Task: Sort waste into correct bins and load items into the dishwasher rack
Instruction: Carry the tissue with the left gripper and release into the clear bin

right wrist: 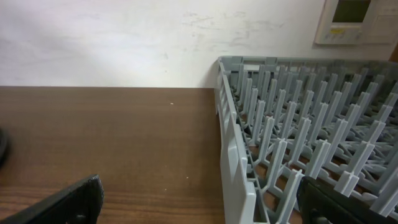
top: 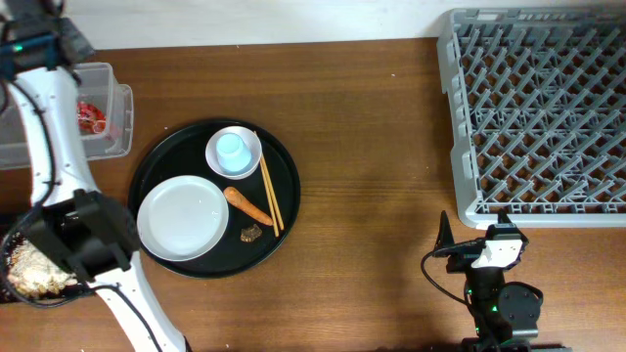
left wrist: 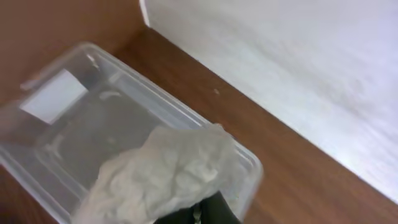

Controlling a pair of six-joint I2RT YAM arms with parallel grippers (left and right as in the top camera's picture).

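Note:
In the left wrist view my left gripper (left wrist: pixel 199 216) is shut on a wadded white tissue (left wrist: pixel 166 175), which hangs over the clear plastic tub (left wrist: pixel 59 134). From overhead that gripper (top: pixel 34 44) is at the far left, above the tub (top: pixel 115 137), where a red-and-white wrapper (top: pixel 92 117) lies. The round black tray (top: pixel 284 210) carries the white plate (top: pixel 183 217), the cup (top: pixel 233 151), the chopsticks (top: pixel 269 194), a carrot piece (top: pixel 247 204) and a brown lump (top: pixel 250 233). My right gripper (top: pixel 472 238) stands open just in front of the grey rack (top: pixel 533 112), whose near corner (right wrist: pixel 239 180) lies between its fingers (right wrist: pixel 69 202).
A shallow black box (top: pixel 8 293) with pale flakes (top: pixel 34 269) sits at the front left, partly under my left arm (top: pixel 59 166). Bare wooden table (top: pixel 372 176) lies between the tray and the rack. A white wall (right wrist: pixel 124 43) runs behind the table.

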